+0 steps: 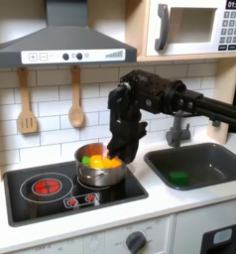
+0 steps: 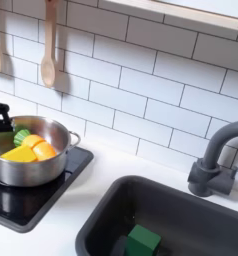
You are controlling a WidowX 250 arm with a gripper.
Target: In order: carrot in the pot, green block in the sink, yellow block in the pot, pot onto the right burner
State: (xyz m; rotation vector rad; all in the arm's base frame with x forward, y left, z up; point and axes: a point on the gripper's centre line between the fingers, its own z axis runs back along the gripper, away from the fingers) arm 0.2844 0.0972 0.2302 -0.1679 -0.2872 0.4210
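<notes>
Noted a wooden slotted spatula and a wooden spoon hung on the tiled wall at the left of the first exterior view, well clear of any path. Found the red left burner (image 1: 49,185) bare, with open cooktop (image 1: 31,201) around it as spare room. Placed the pot (image 1: 98,177) on the cooktop's right half, its far side close to the right edge and the front lip not far off. Made out the carrot (image 2: 24,136) and the yellow block (image 2: 29,146) lying together inside the pot in the second exterior view, though could not quite separate orange from yellow there. Located the gripper (image 1: 125,154) low over the pot's right rim, dark against dark; could not tell whether parted, closed, or clamped on the rim. Judged the main risk as a one-sided rim grip tipping the pot, spilling its pieces, or a sideways drag carrying it off the cooktop's edge toward the counter. Judged little slack to the right: faucet (image 1: 177,127) just behind the arm, then the sink (image 1: 214,151) with the green block (image 1: 178,179) resting in it at lower right.
</notes>
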